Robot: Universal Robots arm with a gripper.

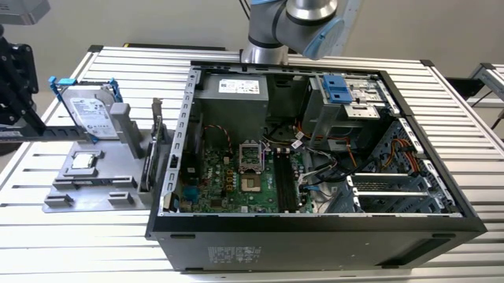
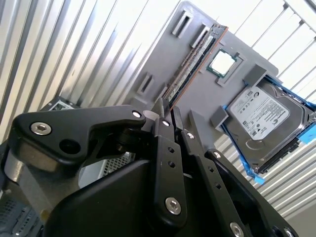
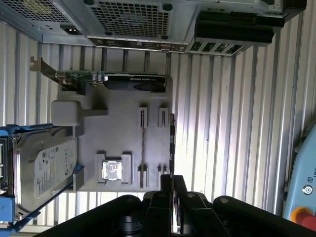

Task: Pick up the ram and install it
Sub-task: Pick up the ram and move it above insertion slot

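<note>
Pinching ram point(image 2: 192, 64) end on grey holder point(image 2: 197, 98), hand point(image 2: 168, 106) narrow; ram tip hidden.

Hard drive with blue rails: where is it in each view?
Exterior view: hard drive at the grey tray's end, exterior view's left of the case.
Second wrist view: hard drive against the tray's edge.
First wrist view: hard drive beside the tray.
Shared landmark: square chip on the tray.
</note>
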